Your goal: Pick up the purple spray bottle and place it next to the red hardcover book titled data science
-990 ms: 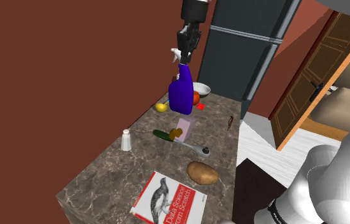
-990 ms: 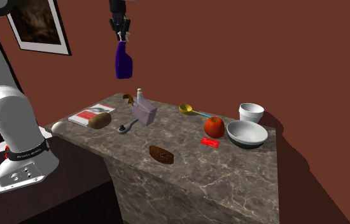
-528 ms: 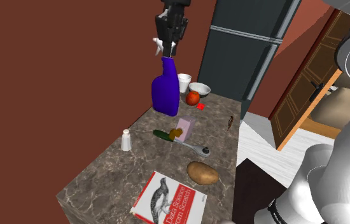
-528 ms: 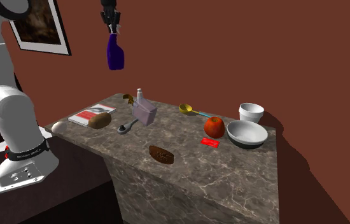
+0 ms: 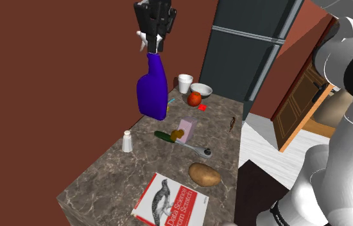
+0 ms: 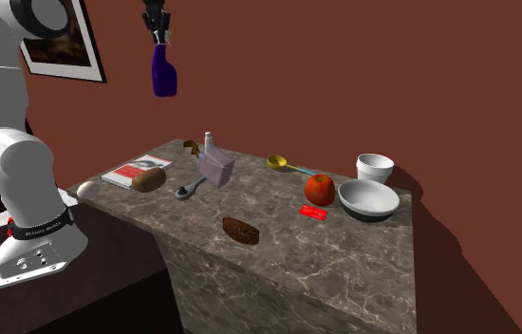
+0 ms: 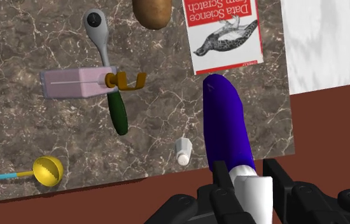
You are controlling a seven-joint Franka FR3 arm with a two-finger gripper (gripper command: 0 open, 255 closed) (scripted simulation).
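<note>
The purple spray bottle (image 5: 152,90) (image 6: 162,74) (image 7: 228,124) hangs high above the marble counter, its white head clasped by my gripper (image 5: 151,40) (image 6: 158,36) (image 7: 249,191), which is shut on it. The red and white Data Science book (image 5: 171,202) (image 6: 134,172) (image 7: 224,30) lies flat at the counter's end nearest the stand. In the shoulder view the bottle hangs over the wall-side edge, well up from the book. In the wrist view the bottle's base points toward the book's lower corner.
On the counter (image 5: 111,164) lie a potato (image 5: 204,174) beside the book, a white shaker (image 5: 127,141), a metal scoop (image 5: 198,150), a pink box (image 5: 185,127), a green-handled tool (image 5: 164,135). Farther off stand an apple (image 5: 194,98), a bowl (image 5: 201,89), a cup (image 5: 185,83). A yellow spoon (image 7: 46,170) lies near the wall.
The gripper has carried the bottle higher and toward the shoulder view's left, nearer the wall side and the book end of the counter. Nothing on the counter has moved.
</note>
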